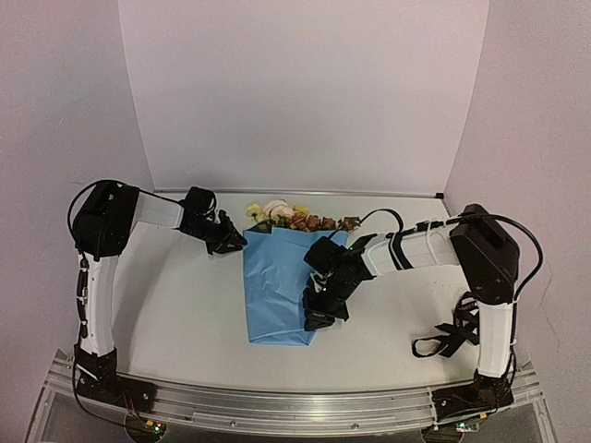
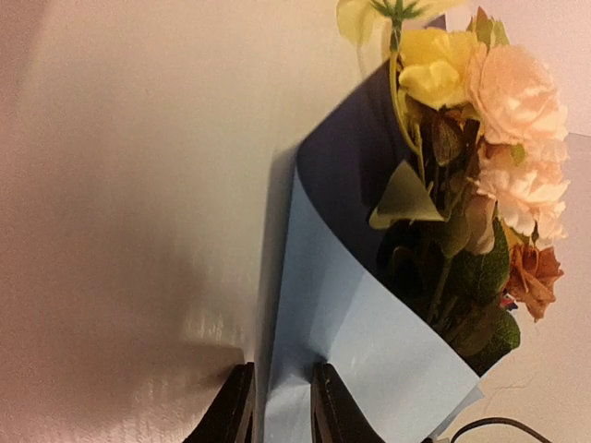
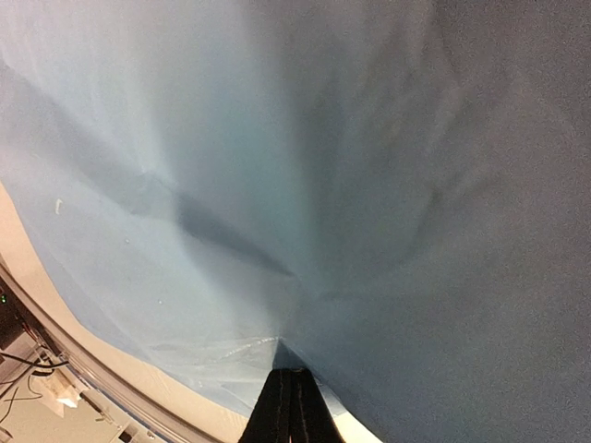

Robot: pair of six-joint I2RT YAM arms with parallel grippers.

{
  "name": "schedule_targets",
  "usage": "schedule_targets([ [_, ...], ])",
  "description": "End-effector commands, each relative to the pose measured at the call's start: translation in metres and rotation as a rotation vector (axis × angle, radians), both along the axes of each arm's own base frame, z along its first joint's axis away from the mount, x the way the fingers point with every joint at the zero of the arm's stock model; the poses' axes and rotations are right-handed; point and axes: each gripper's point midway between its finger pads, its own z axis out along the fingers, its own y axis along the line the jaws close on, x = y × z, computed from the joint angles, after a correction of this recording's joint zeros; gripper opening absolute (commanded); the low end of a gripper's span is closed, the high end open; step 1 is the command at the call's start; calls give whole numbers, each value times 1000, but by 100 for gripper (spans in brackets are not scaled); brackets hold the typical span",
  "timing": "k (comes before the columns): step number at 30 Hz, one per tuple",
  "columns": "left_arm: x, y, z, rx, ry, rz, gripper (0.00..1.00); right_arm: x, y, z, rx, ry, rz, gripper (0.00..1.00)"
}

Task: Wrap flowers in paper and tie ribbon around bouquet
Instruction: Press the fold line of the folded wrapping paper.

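The light blue paper (image 1: 275, 291) lies wrapped round the flowers (image 1: 288, 216), whose yellow, cream and rust blooms stick out of its far end. In the left wrist view the flowers (image 2: 503, 138) sit inside the paper (image 2: 360, 323), against its navy inner face. My left gripper (image 1: 227, 242) (image 2: 280, 369) is at the wrap's far left corner, open at the paper's edge. My right gripper (image 1: 323, 314) (image 3: 291, 371) is at the wrap's near right side. Its fingers are pressed together, and creases in the paper (image 3: 305, 166) run to their tips. The black ribbon (image 1: 451, 338) lies loose beside the right arm's base.
White walls close in the table (image 1: 185, 314) at the back and on both sides. A metal rail (image 1: 295, 406) runs along the near edge. The right arm's forearm (image 1: 416, 249) reaches across the table just right of the bouquet.
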Motion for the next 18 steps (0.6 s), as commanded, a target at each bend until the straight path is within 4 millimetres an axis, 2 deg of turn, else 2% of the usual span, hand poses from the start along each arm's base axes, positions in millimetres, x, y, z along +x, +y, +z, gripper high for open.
schedule_targets([
  [1, 27, 5, 35, 5, -87, -26, 24, -5, -10, -23, -63, 24, 4, 0],
  [5, 34, 16, 71, 18, -158, -11, 25, -3, -5, -12, -42, 18, 6, 0],
  [8, 19, 19, 89, 12, -172, -20, 25, -1, 0, 2, -14, 9, 16, 0],
  [11, -17, 14, 98, -2, -169, -38, 25, -1, 4, 21, 18, -11, 35, 0],
  [14, -67, 1, 100, -8, -152, -73, 24, 0, 5, 39, 42, -36, 62, 0],
  [17, -117, -12, 88, 12, -116, -106, 23, 0, 8, 54, 61, -53, 89, 0],
  [18, -132, -19, 89, 11, -116, -117, 23, 1, 8, 58, 64, -59, 94, 0],
])
